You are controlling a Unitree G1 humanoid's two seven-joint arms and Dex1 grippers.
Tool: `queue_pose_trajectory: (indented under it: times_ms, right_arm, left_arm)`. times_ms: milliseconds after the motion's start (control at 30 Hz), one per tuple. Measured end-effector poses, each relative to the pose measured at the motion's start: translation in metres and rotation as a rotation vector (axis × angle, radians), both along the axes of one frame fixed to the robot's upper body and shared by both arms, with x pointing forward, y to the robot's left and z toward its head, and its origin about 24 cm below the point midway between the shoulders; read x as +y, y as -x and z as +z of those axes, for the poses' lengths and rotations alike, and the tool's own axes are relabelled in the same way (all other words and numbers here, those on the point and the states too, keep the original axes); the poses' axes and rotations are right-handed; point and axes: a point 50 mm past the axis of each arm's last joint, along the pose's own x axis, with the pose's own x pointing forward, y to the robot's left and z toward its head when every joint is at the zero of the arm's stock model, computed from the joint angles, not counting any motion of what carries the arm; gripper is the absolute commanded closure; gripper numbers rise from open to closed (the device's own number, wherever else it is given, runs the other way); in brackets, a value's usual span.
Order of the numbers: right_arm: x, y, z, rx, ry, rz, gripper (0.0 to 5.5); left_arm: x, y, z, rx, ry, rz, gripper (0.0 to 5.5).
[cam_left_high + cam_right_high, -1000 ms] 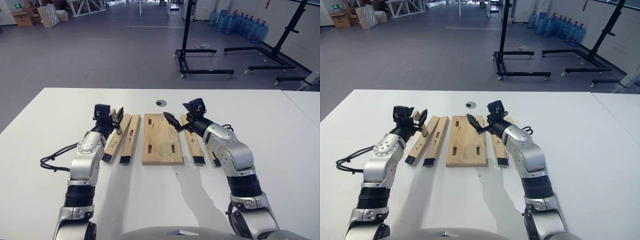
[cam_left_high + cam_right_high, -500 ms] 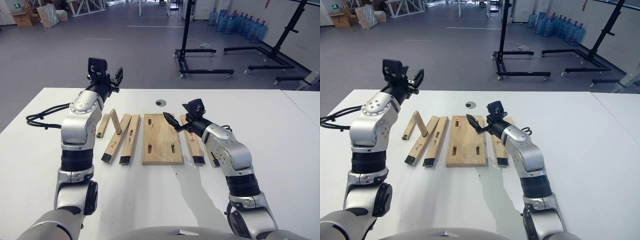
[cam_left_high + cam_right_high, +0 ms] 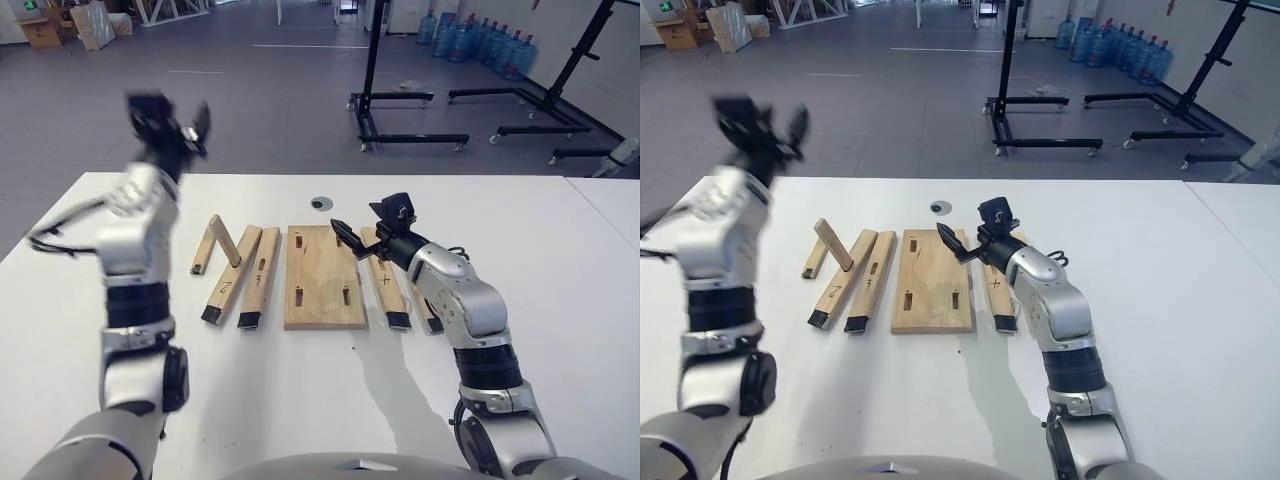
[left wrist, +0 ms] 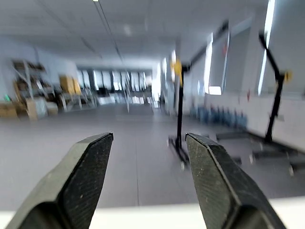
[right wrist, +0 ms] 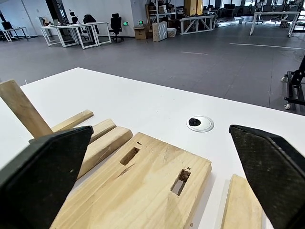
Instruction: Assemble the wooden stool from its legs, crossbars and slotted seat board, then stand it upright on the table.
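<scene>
**A:** Where do your arms sit against the parts?

**B:** From the left: my left pincer (image 3: 168, 122) is up high at about 10 o'clock, over the far-left edge of the table (image 3: 560, 300) and well apart from every piece. Its fingers (image 4: 81, 181) are about half open with nothing between them. The wood lies down toward its 4 o'clock.

**A:** And the pieces?

**B:** Leftmost, the flat crossbar (image 3: 203, 252) lies on the table. The tilted crossbar (image 3: 226, 240) stands up in the outer of the two left legs (image 3: 258, 280). Those two legs lie side by side, long axes running from about 1 to 7. The seat board (image 3: 323, 277) lies flat in the middle, slots up, long axis 12 to 6.

**A:** Which arm is nearer the board?

**B:** The right, plainly. My right pincer (image 3: 355, 238) hovers just over the board's far-right corner, gaping wide and empty, pointing toward 10 o'clock. The board's centre lies at about 7 o'clock from it. The forearm runs low over the table and the elbow sits out at 5 o'clock. The right legs (image 3: 385, 285) lie just beside the board at its 3 o'clock, one of them partly behind my forearm.

**A:** So is anything joined?

**B:** Only the tilted crossbar, to its leg. The right arm is placed for the board or the nearest leg, whereas the left would have to come down first.
</scene>
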Motion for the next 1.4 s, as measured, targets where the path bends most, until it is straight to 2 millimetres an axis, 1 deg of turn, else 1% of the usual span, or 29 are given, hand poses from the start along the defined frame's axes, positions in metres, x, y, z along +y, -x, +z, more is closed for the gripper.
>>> queue_pose_trajectory:
  times_ms: [33, 67, 100, 167, 200, 267, 333, 367, 433, 500, 533, 567, 600, 700, 800, 867, 967, 1033, 1067, 1233, 1300, 1400]
  right_arm:
    - [-0.002, 0.000, 0.001, -0.003, 0.005, -0.004, 0.25]
    - [-0.004, 0.000, 0.001, -0.006, 0.009, -0.009, 0.25]
    - [-0.006, -0.001, 0.001, -0.007, 0.013, -0.016, 0.25]
    - [-0.011, 0.000, 0.002, -0.009, 0.018, -0.029, 0.25]
    - [-0.017, 0.000, 0.001, -0.007, 0.023, -0.048, 0.25]
    - [-0.032, 0.004, -0.001, -0.006, 0.037, -0.093, 0.25]
    - [-0.063, 0.015, -0.003, -0.007, 0.073, -0.182, 0.25]
    - [-0.079, 0.021, -0.004, -0.006, 0.097, -0.232, 0.25]
    - [-0.099, 0.029, -0.003, -0.007, 0.128, -0.297, 0.25]
    - [-0.099, 0.029, -0.001, -0.015, 0.128, -0.297, 0.25]
    - [-0.097, 0.029, -0.002, -0.013, 0.124, -0.294, 0.25]
    - [-0.093, 0.029, -0.004, -0.008, 0.115, -0.288, 0.25]
    - [-0.091, 0.028, -0.005, -0.005, 0.108, -0.280, 0.25]
    - [-0.074, 0.024, -0.009, 0.007, 0.083, -0.236, 0.25]
    - [-0.064, 0.020, -0.009, 0.009, 0.074, -0.203, 0.25]
    - [-0.061, 0.018, -0.011, 0.017, 0.070, -0.195, 0.25]
    - [-0.056, 0.015, -0.011, 0.013, 0.069, -0.182, 0.25]
    - [-0.055, 0.013, -0.011, 0.014, 0.063, -0.177, 0.25]
    - [-0.053, 0.012, -0.011, 0.014, 0.062, -0.172, 0.25]
    - [-0.050, 0.012, -0.012, 0.017, 0.062, -0.158, 0.25]
    - [-0.049, 0.012, -0.013, 0.019, 0.060, -0.154, 0.25]
    - [-0.048, 0.012, -0.013, 0.020, 0.059, -0.148, 0.25]
  left_arm:
    - [0.003, 0.010, 0.017, -0.038, -0.005, 0.008, 2.71]
    - [0.007, 0.022, 0.027, -0.039, -0.024, 0.016, 2.71]
    - [0.009, 0.030, 0.030, -0.006, -0.042, 0.009, 2.71]
    - [0.011, 0.039, 0.025, 0.082, -0.074, -0.022, 2.71]
    - [0.012, 0.043, 0.016, 0.176, -0.086, -0.067, 2.71]
    - [0.016, 0.050, -0.011, 0.393, -0.093, -0.179, 2.71]
    - [0.022, 0.065, -0.052, 0.707, -0.114, -0.306, 2.71]
    - [0.028, 0.074, -0.071, 0.844, -0.117, -0.327, 2.71]
    - [0.034, 0.086, -0.093, 0.995, -0.131, -0.336, 2.71]
    - [0.034, 0.093, -0.103, 1.055, -0.148, -0.337, 2.71]
    - [0.032, 0.098, -0.113, 1.088, -0.158, -0.327, 2.71]
    - [0.028, 0.103, -0.128, 1.131, -0.147, -0.320, 2.52]
    - [0.025, 0.105, -0.137, 1.156, -0.133, -0.319, 2.42]
    - [0.009, 0.107, -0.151, 1.139, -0.129, -0.282, 1.96]
    - [-0.003, 0.105, -0.163, 1.121, -0.129, -0.236, 1.49]
    - [-0.010, 0.101, -0.167, 1.094, -0.139, -0.219, 1.20]
    - [-0.007, 0.090, -0.176, 1.069, -0.163, -0.139, 0.78]
    - [-0.007, 0.084, -0.184, 1.066, -0.169, -0.121, 0.55]
    - [-0.008, 0.082, -0.188, 1.063, -0.174, -0.116, 0.34]
    - [-0.014, 0.077, -0.206, 1.074, -0.172, -0.135, 0.34]
    - [-0.015, 0.076, -0.208, 1.063, -0.177, -0.140, 0.34]
    - [-0.010, 0.072, -0.212, 1.054, -0.204, -0.116, 0.34]
